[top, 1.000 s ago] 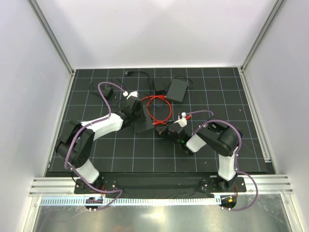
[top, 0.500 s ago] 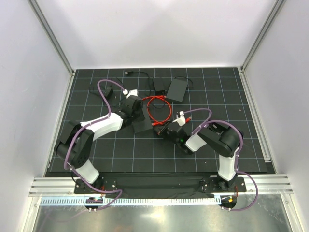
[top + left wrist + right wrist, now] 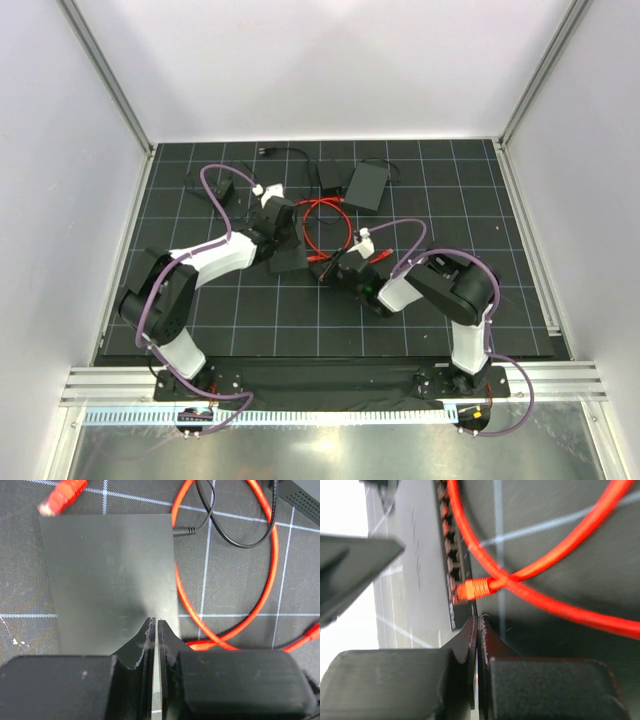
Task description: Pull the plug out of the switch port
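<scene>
two clenched pincers, left pincer (image 3: 156,623) over switch (image 3: 110,565), right pincer (image 3: 477,621) beside red plug (image 3: 472,589)

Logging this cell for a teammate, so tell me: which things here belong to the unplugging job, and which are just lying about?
Job: switch; red plug at its port row; red cable.
Lying about: black box; black barrel-plug lead; small black adapter.

The black, white-gridded table (image 3: 300,320) carries a flat black box (image 3: 366,185) at the back, a small black adapter (image 3: 222,188) at back left, and a thin black cord (image 3: 185,531).
</scene>
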`<state>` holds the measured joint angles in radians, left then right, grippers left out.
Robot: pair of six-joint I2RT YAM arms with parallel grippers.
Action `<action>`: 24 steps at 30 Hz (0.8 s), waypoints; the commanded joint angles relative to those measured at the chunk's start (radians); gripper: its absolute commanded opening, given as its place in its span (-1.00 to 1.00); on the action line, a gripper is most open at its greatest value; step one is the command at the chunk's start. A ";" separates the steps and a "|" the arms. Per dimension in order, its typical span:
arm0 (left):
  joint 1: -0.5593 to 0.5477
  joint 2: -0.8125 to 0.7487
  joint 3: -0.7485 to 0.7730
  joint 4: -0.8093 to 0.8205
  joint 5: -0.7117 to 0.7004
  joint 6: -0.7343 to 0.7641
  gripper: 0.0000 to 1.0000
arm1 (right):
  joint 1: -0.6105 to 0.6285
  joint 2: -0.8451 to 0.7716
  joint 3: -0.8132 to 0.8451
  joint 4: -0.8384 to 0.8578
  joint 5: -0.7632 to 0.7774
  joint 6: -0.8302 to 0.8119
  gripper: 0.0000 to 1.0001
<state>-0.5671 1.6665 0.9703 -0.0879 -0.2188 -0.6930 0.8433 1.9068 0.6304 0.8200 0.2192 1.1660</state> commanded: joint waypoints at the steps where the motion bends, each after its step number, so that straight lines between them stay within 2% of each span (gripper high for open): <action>1: 0.003 -0.008 0.002 0.020 -0.042 -0.019 -0.83 | 0.034 0.053 0.031 0.031 -0.085 -0.062 -0.94; 3: 0.003 -0.007 0.004 0.020 -0.042 -0.017 -0.83 | 0.033 0.095 0.042 0.080 -0.104 -0.034 -0.92; 6: 0.003 -0.010 0.002 0.013 -0.048 -0.017 -0.84 | 0.033 0.074 0.003 0.096 -0.040 0.003 -0.92; 15: 0.009 -0.019 0.004 -0.049 -0.154 -0.085 -1.00 | 0.034 -0.054 -0.044 -0.002 0.109 0.049 -0.87; 22: 0.055 0.035 0.028 -0.069 -0.058 -0.091 -1.00 | 0.033 0.003 0.052 -0.015 0.057 0.093 -0.60; 24: 0.075 0.053 0.033 -0.076 0.028 -0.106 -1.00 | 0.033 0.017 0.049 0.008 0.060 0.127 -0.49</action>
<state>-0.5217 1.6897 0.9737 -0.1432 -0.2707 -0.7727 0.8734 1.9068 0.6537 0.8055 0.2558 1.2514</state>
